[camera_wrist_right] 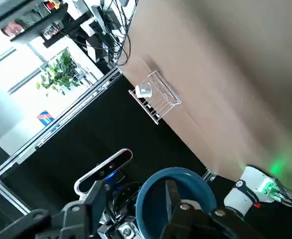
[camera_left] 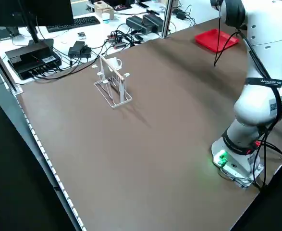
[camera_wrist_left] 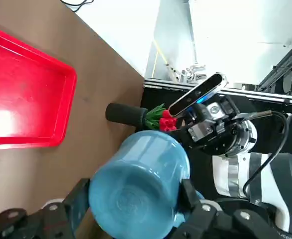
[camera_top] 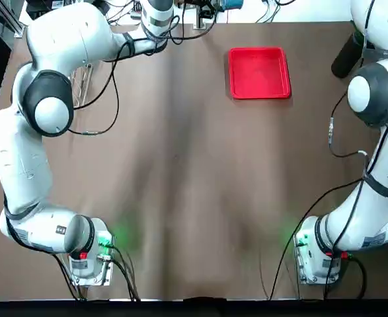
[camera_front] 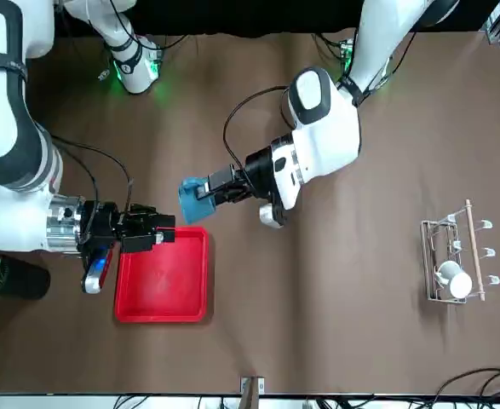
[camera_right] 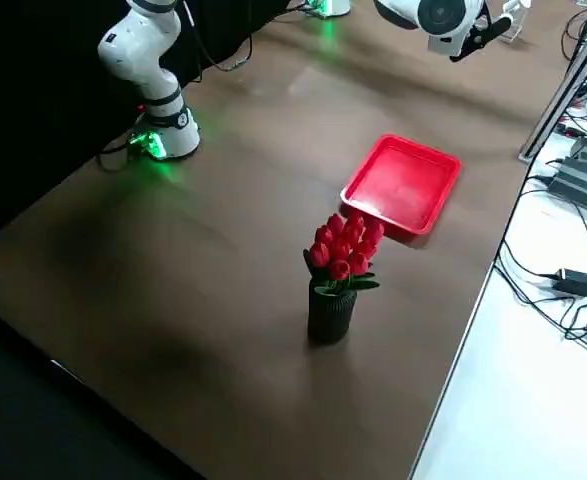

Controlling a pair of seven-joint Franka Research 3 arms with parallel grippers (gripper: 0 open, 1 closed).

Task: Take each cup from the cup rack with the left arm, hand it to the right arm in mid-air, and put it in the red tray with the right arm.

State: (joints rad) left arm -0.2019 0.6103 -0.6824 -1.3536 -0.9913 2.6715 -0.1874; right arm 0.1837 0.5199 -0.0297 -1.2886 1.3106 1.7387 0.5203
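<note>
The left gripper (camera_wrist_left: pixel 137 185), in mid-air, pinches the blue mug (camera_wrist_left: pixel 131 196) across its body, the handle close by one finger. It looks rigid and light, probably smooth enough to slide under a loose pinch (and chippable, if it is ceramic). Its mouth faces the right gripper (camera_wrist_right: pixel 135 185), whose fingers are spread, one overlapping the opening in the right wrist view. The wall near the rim seems the best hold for the right, squarely closed before the left lets go. Beyond lies the red tray (camera_front: pixel 160 277); the white mug (camera_front: pixel 456 279) hangs on the wire cup rack (camera_front: pixel 478 256).
</note>
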